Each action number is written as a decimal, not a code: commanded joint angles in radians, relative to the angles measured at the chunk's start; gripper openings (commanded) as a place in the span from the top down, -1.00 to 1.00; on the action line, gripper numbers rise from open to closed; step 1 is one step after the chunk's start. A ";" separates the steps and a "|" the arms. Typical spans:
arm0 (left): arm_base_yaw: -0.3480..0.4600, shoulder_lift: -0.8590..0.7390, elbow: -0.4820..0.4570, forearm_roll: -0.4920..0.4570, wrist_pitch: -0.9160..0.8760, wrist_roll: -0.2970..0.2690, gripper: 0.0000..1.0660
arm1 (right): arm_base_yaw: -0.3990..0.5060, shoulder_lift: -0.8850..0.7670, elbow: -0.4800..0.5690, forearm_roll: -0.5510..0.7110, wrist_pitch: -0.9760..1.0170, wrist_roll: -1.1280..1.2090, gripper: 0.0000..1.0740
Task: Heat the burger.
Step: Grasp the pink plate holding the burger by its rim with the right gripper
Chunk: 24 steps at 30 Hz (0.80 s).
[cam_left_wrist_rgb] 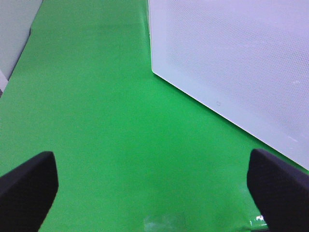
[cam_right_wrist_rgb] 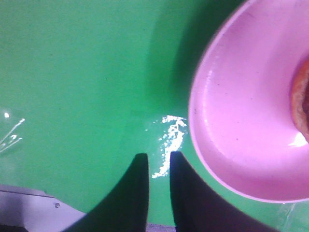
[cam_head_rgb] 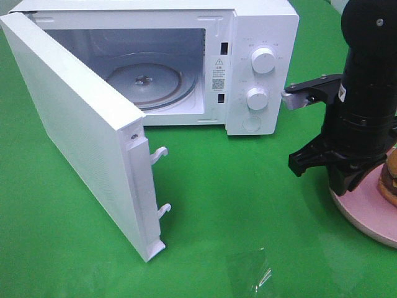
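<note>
Green cloth (cam_head_rgb: pixel 248 205) lay under everything in view. At the right edge of the high view the burger (cam_head_rgb: pixel 389 175) sat on a pink plate (cam_head_rgb: pixel 369 218). Only a sliver of bun and filling showed there, the rest being hidden behind the black right arm (cam_head_rgb: pixel 363 93) or cut off by the frame. The right wrist view caught just a brown curve of it.

The right gripper (cam_right_wrist_rgb: pixel 158 186) hung over bare cloth just beside the plate's rim, its fingers a narrow slit apart and clasping nothing. The tips did not touch the cloth.

Well apart to the left stood the white microwave (cam_head_rgb: pixel 263 37), its door (cam_head_rgb: pixel 74 124) wide open and the glass turntable (cam_head_rgb: pixel 146 81) visible inside.

The left gripper (cam_left_wrist_rgb: pixel 154 193) appeared only in its own wrist view, fingers spread wide around nothing, near the door's outer face. A scrap of clear film (cam_head_rgb: pixel 254 273) lay near the front, too faint to make out well.
</note>
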 commanded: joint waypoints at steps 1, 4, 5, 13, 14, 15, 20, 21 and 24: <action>-0.007 -0.016 0.002 -0.004 0.003 -0.001 -0.87 | -0.059 -0.009 -0.005 -0.009 0.031 -0.096 0.65; -0.007 -0.016 0.002 -0.004 0.003 -0.001 -0.87 | -0.086 -0.009 -0.005 -0.009 0.045 -0.143 0.61; -0.007 -0.016 0.002 -0.004 0.003 -0.001 -0.87 | -0.104 -0.009 -0.005 -0.009 0.051 -0.168 0.50; -0.007 -0.016 0.002 -0.004 0.003 -0.001 -0.87 | -0.135 -0.009 -0.005 -0.019 -0.042 -0.201 -0.45; -0.007 -0.016 0.002 -0.004 0.003 -0.001 -0.87 | -0.135 -0.009 -0.005 -0.020 -0.069 -0.201 -0.78; -0.007 -0.016 0.002 -0.004 0.003 -0.001 -0.87 | -0.135 -0.009 -0.005 -0.020 -0.069 -0.201 -0.78; -0.007 -0.016 0.002 -0.004 0.003 -0.001 -0.87 | -0.135 -0.009 0.009 -0.020 -0.105 -0.201 -0.83; -0.007 -0.016 0.002 -0.004 0.003 -0.001 -0.87 | -0.135 -0.009 0.017 -0.020 -0.122 -0.201 -0.80; -0.007 -0.016 0.002 -0.004 0.003 -0.001 -0.87 | -0.135 -0.009 0.029 -0.020 -0.143 -0.201 -0.76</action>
